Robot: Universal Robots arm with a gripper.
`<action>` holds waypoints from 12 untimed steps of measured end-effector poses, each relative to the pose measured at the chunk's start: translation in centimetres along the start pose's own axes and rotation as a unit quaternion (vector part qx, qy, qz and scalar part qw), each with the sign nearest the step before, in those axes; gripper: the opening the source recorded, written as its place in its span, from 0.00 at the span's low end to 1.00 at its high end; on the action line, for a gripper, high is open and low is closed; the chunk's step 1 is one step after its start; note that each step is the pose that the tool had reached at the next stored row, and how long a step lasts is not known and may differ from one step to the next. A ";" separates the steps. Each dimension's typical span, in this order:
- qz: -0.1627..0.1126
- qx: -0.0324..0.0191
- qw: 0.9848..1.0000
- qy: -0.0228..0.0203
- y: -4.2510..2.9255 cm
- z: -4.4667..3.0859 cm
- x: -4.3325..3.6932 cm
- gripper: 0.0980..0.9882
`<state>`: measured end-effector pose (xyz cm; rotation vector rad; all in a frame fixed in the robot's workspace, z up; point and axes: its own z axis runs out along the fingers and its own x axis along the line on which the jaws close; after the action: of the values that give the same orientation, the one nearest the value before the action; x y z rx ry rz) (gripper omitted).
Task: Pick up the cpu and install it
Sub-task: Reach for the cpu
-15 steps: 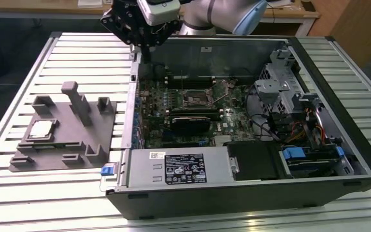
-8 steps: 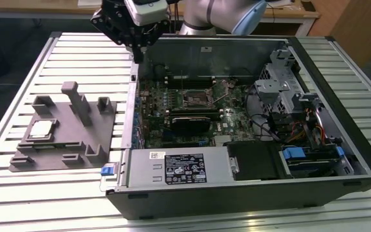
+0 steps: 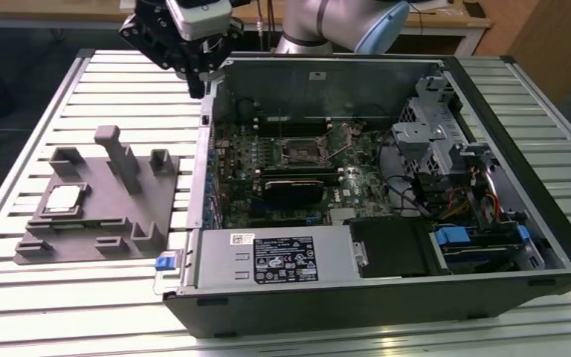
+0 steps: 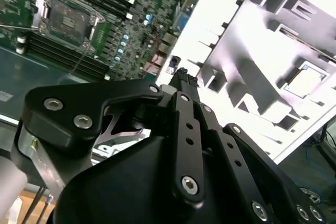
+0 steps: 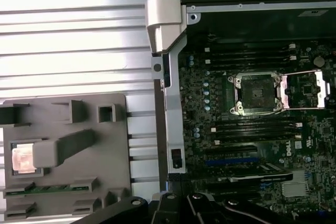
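The cpu (image 3: 65, 198) (image 4: 304, 81) (image 5: 23, 158), a small silvery square chip, lies flat in a pocket of the grey fixture plate (image 3: 107, 216) (image 5: 105, 150) at the exterior view's left. On the motherboard inside the open computer case, the black cpu socket (image 3: 300, 151) (image 4: 65, 22) (image 5: 257, 94) is bare, its metal cover (image 5: 304, 88) swung open beside it. My gripper (image 3: 198, 83) (image 4: 182, 74) hangs high over the case's far corner wall, between fixture and socket. It is shut, with nothing between its fingers.
The case's metal side wall (image 3: 204, 163) rises between the fixture and the motherboard. A power supply (image 3: 276, 256) and drive cage (image 3: 444, 141) fill the case's near and right parts. A green memory stick (image 5: 47, 188) sits in the fixture. Everything rests on a slatted metal table (image 3: 117, 89).
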<state>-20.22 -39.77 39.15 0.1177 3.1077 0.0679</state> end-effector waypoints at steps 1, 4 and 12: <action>0.000 0.000 1.000 0.000 0.00 0.00 0.27 0.01; 0.000 0.000 1.000 0.000 0.01 0.02 1.12 0.01; 0.000 0.000 1.000 0.000 0.04 0.11 3.55 0.01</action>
<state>-23.75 -39.45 38.94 0.1176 3.1074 0.0678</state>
